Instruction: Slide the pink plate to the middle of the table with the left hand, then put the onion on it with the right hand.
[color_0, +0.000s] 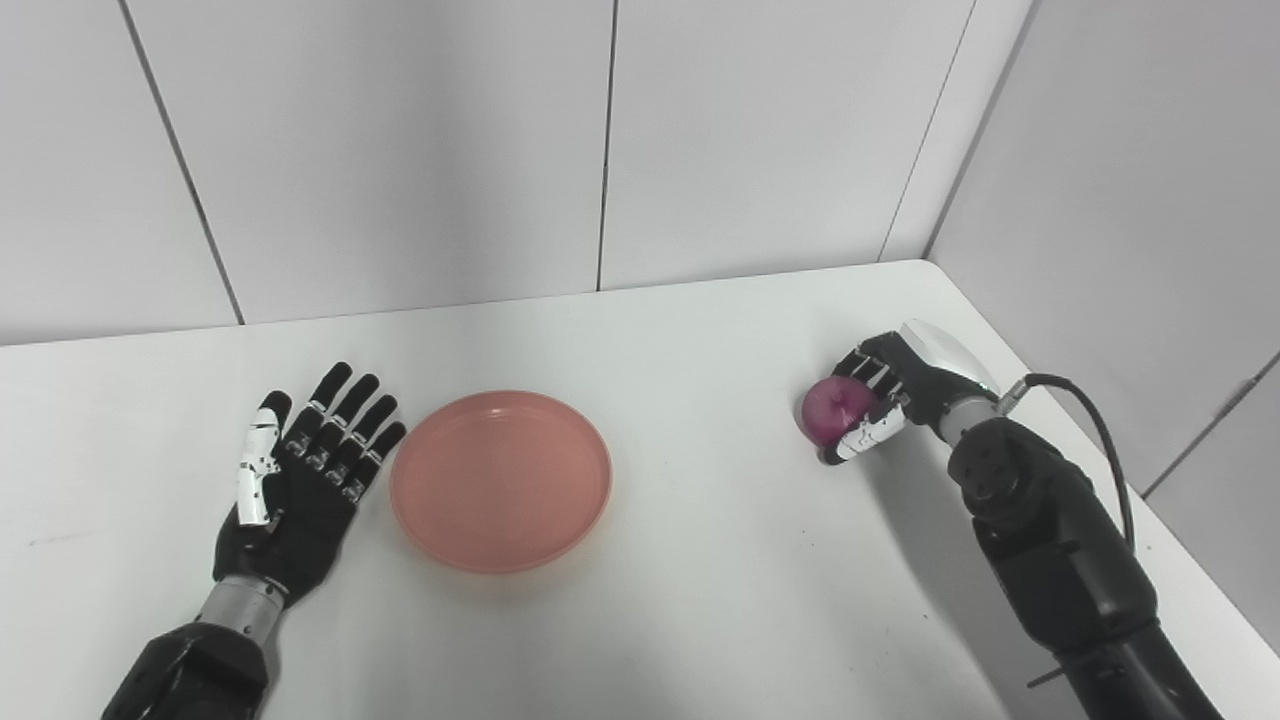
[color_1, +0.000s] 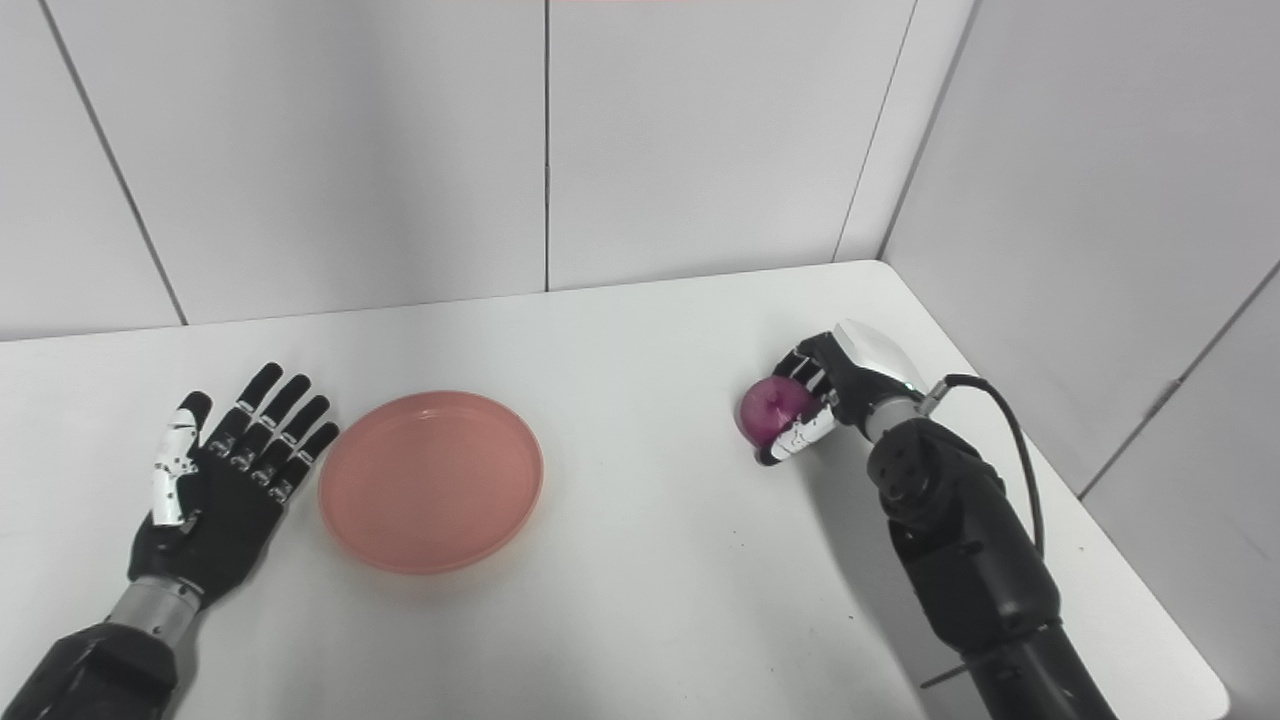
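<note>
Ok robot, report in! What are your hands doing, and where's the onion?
Left hand open, flat beside pink plate. Right hand shut on onion, far right of table. Plate empty. Nothing in the way between onion and plate.

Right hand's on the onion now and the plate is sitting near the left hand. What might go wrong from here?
1. The onion is round and the right hand grips it only from its right side, so it may slip or roll during the carry.
2. The pink plate has a shallow rim; a dropped onion could roll off.
3. The open left hand lies right beside the plate and could nudge it.
</note>
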